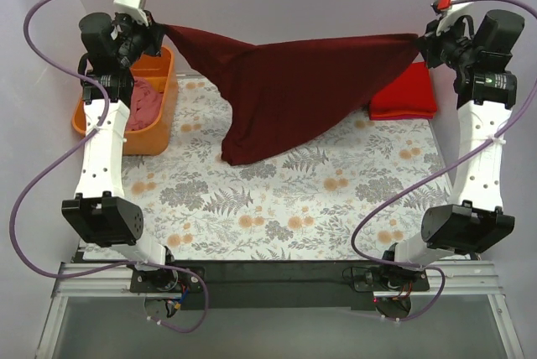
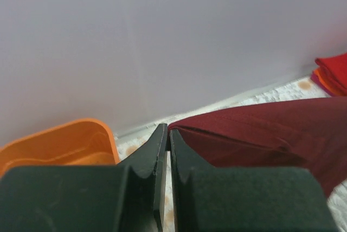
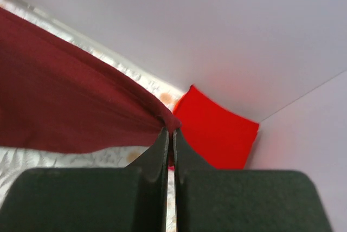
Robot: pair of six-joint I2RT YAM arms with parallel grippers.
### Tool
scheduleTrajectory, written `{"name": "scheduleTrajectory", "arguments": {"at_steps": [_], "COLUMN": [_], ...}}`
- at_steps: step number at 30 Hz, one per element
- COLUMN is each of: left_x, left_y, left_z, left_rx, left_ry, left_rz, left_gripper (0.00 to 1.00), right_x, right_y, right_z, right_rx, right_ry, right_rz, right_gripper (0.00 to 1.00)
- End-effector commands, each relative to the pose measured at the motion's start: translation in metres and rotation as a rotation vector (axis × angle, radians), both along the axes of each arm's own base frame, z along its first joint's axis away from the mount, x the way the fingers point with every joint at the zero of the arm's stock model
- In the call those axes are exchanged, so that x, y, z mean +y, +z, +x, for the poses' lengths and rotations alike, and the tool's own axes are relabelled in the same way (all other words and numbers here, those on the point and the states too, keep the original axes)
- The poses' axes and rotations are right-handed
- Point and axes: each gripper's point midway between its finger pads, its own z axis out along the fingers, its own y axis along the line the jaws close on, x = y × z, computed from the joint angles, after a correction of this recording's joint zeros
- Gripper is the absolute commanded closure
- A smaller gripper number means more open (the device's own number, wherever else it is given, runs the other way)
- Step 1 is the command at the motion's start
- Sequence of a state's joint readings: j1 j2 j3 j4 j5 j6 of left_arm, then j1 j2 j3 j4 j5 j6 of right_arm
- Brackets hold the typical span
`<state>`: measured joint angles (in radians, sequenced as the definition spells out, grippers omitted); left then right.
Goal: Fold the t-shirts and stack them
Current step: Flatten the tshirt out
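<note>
left gripper (image 1: 156,33) and right gripper (image 1: 421,40) are each clamped shut on an upper edge of the dark maroon t-shirt (image 1: 294,82). they hold it stretched between them, raised over the far half of the floral table (image 1: 294,208). its lower part sags to a point whose tip seems to rest on the table left of centre.

the cloth looks light, soft and limp. it drapes and creases under its own weight, so it will keep no shape unless laid flat. it is best taken by pinching corners or a hem, as it is held now. it should not slip much and cannot break.

counted: one maroon shirt in the air, and one dusty pink shirt (image 1: 144,103) bunched in the orange tub (image 1: 149,139) at far left. one folded red stack (image 1: 404,91) lies at far right, though how many shirts it holds i cannot tell from here.
</note>
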<state>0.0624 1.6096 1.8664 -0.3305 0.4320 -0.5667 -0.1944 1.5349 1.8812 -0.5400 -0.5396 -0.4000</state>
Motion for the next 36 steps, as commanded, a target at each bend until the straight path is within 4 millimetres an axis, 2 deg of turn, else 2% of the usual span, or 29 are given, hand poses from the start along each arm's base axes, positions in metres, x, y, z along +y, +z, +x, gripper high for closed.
{"name": "scheduleTrajectory", "arguments": {"at_steps": [1,2,3,4,5,6,7,8,9,10,11,13,14,15,16,19,20,21,25,26,27,28,30,31,32,34,35,36], "left_x": [0.023,0.026,0.028,0.030,0.030,0.030,0.030,0.031,0.031,0.030,0.029,0.027,0.024,0.022,0.019,0.017,0.018,0.019,0.036,0.039,0.044,0.045,0.043,0.041,0.038,0.023,0.021,0.019], "left_y": [0.104,0.119,0.119,0.126,0.131,0.154,0.159,0.163,0.170,0.182,0.181,0.188,0.195,0.199,0.207,0.220,0.224,0.234,0.255,0.259,0.259,0.266,0.261,0.253,0.237,0.210,0.172,0.154], "left_z": [-0.054,-0.071,-0.076,-0.086,-0.096,-0.126,-0.138,-0.147,-0.161,-0.187,-0.197,-0.221,-0.248,-0.260,-0.287,-0.322,-0.332,-0.347,-0.357,-0.356,-0.344,-0.347,-0.333,-0.321,-0.305,-0.291,-0.264,-0.255], "left_rx": [-0.340,-0.387,-0.395,-0.419,-0.443,-0.525,-0.546,-0.591,-0.619,-0.668,-0.679,-0.724,-0.773,-0.797,-0.851,-0.926,-0.945,-0.977,-1.004,-1.006,-0.988,-1.000,-0.964,-0.921,-0.859,-0.797,-0.688,-0.639], "left_ry": [0.138,0.166,0.180,0.192,0.198,0.208,0.214,0.222,0.227,0.235,0.233,0.226,0.222,0.218,0.210,0.217,0.228,0.243,0.352,0.373,0.399,0.407,0.392,0.373,0.346,0.253,0.224,0.204], "left_rz": [0.009,0.012,0.011,0.009,0.008,0.008,0.007,0.007,-0.004,-0.016,-0.017,-0.026,-0.027,-0.024,-0.017,0.007,0.013,0.022,0.037,0.045,0.066,0.073,0.098,0.106,0.120,0.168,0.184,0.188], "left_gripper": [1.00,1.00,1.00,1.00,1.00,1.00,1.00,1.00,1.00,1.00,1.00,1.00,1.00,1.00,1.00,1.00,1.00,1.00,1.00,1.00,1.00,1.00,1.00,1.00,1.00,1.00,1.00,1.00], "right_x": [-0.013,-0.013,-0.011,-0.012,-0.009,-0.008,-0.009,-0.007,-0.007,-0.007,-0.003,-0.004,-0.001,-0.002,0.001,0.000,0.002,0.002,0.004,0.004,0.004,0.005,0.007,0.006,0.008,0.014,0.015,0.023], "right_y": [0.109,0.124,0.132,0.128,0.143,0.152,0.146,0.161,0.163,0.165,0.177,0.192,0.199,0.202,0.218,0.230,0.237,0.243,0.258,0.260,0.261,0.260,0.253,0.239,0.228,0.203,0.172,0.155], "right_z": [-0.028,-0.040,-0.053,-0.049,-0.068,-0.076,-0.079,-0.101,-0.108,-0.115,-0.139,-0.164,-0.185,-0.196,-0.222,-0.250,-0.266,-0.275,-0.290,-0.289,-0.288,-0.284,-0.271,-0.256,-0.248,-0.230,-0.211,-0.204], "right_rx": [-0.357,-0.405,-0.435,-0.429,-0.479,-0.520,-0.518,-0.572,-0.592,-0.619,-0.672,-0.752,-0.798,-0.818,-0.904,-0.980,-1.022,-1.045,-1.097,-1.098,-1.103,-1.096,-1.070,-1.030,-1.005,-0.949,-0.878,-0.846], "right_ry": [-0.120,-0.133,-0.136,-0.140,-0.144,-0.150,-0.158,-0.174,-0.182,-0.191,-0.194,-0.222,-0.231,-0.248,-0.258,-0.293,-0.303,-0.312,-0.318,-0.317,-0.315,-0.310,-0.281,-0.267,-0.249,-0.191,-0.161,-0.100], "right_rz": [-0.028,-0.033,-0.036,-0.031,-0.034,-0.036,-0.035,-0.040,-0.040,-0.042,-0.049,-0.055,-0.063,-0.062,-0.072,-0.076,-0.083,-0.087,-0.116,-0.118,-0.133,-0.138,-0.152,-0.158,-0.165,-0.177,-0.181,-0.190], "right_gripper": [0.99,0.99,0.99,0.99,0.99,0.99,0.99,0.99,0.99,0.99,0.99,0.99,0.99,0.99,0.99,0.99,0.99,0.99,0.99,0.99,0.99,0.99,0.99,0.99,0.99,0.99,0.99,0.99]}}
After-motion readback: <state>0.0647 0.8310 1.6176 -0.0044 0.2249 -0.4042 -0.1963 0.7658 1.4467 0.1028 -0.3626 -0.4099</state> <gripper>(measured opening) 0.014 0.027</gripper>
